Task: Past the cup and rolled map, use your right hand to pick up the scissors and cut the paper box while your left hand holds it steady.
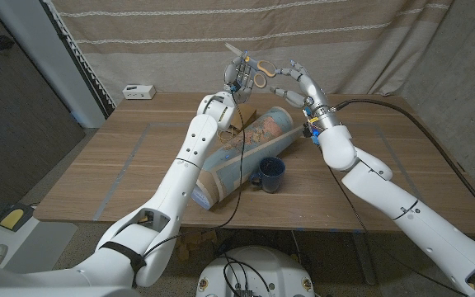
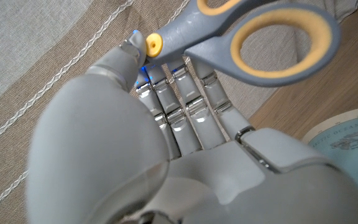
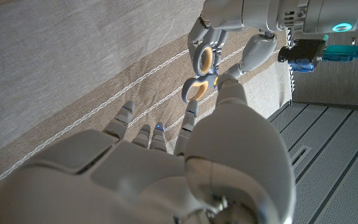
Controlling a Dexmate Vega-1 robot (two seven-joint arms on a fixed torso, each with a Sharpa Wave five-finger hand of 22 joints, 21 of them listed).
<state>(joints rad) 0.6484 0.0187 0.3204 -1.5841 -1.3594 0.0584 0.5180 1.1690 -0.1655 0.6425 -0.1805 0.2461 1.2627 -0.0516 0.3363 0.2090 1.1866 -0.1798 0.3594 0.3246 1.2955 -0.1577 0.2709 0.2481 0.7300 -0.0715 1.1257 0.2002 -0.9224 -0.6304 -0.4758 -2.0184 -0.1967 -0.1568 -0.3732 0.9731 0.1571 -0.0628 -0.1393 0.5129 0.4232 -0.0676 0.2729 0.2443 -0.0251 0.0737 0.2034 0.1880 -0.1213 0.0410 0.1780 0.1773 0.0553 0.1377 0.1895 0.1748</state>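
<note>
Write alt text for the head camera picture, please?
Two white robot arms meet above a wooden table, the left robot hand holding up grey-and-yellow scissors beside the right robot hand. Below lie a rolled map and dark blue cup.

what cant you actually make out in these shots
- Paper box: in the head view the left arm covers the table behind the rolled map.
- Scissor blades: hidden behind the thumb in the left wrist view.
</note>
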